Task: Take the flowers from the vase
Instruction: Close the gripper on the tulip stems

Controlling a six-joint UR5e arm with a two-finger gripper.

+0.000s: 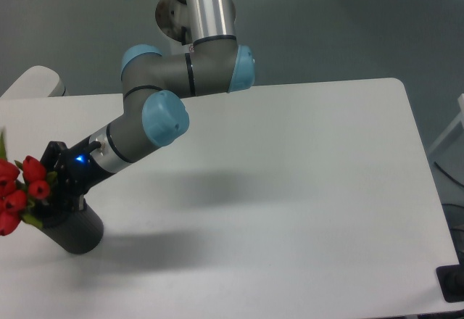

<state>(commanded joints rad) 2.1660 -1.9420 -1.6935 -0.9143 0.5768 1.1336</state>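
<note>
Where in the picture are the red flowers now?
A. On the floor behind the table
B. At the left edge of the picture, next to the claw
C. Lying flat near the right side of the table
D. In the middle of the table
B: the flowers sit at the far left edge, partly cut off, beside the claw and above the dark vase.

The flowers (18, 188), red tulip buds with green leaves, lean far out to the left at the near-left of the table, partly cut off by the picture's edge. The vase (76, 230), a matte dark grey cylinder, tilts leftward just right of them.
</note>
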